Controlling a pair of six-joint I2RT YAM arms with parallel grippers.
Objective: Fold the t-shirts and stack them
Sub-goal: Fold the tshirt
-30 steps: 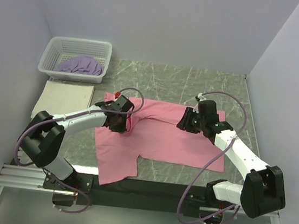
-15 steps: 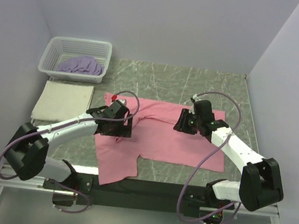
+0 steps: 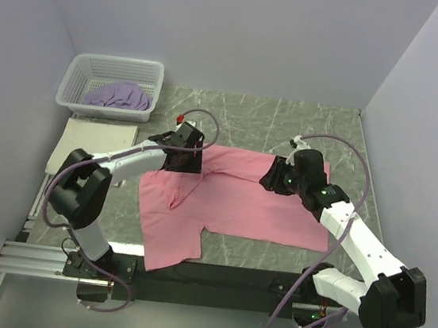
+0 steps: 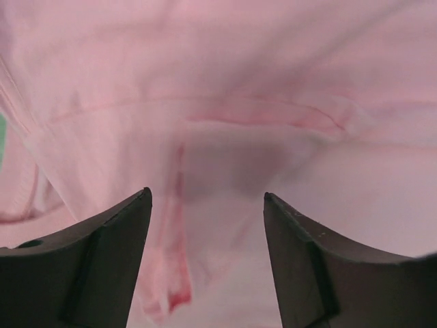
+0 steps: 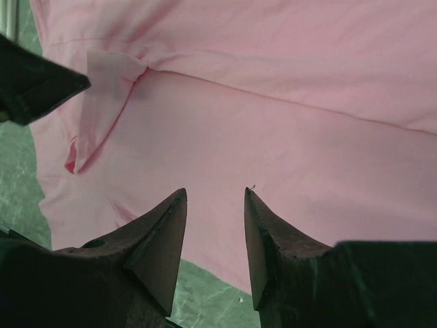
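The pink t-shirt (image 3: 253, 208) lies spread on the green marble table (image 3: 288, 124), with a small raised fold near its left side. My left gripper (image 3: 183, 160) hovers open over the shirt's far left part; in the left wrist view its jaws (image 4: 207, 198) stand apart above pink fabric (image 4: 273, 82), holding nothing. At the shirt's far right part my right gripper (image 3: 275, 177) is open too. The right wrist view shows its jaws (image 5: 215, 191) apart over the pink cloth (image 5: 307, 102). A cream t-shirt (image 3: 93, 145) lies folded at the left. A lavender t-shirt (image 3: 118, 96) sits crumpled in the basket.
The white lattice basket (image 3: 146, 71) stands at the back left corner, just behind the cream shirt. Grey walls close the left, back and right sides. Bare table (image 5: 205, 301) shows beyond the pink shirt's edge in the right wrist view.
The left gripper has opened, let go of the pink fabric and moved toward the shirt's far left edge, leaving a small fold. The right arm has barely shifted.
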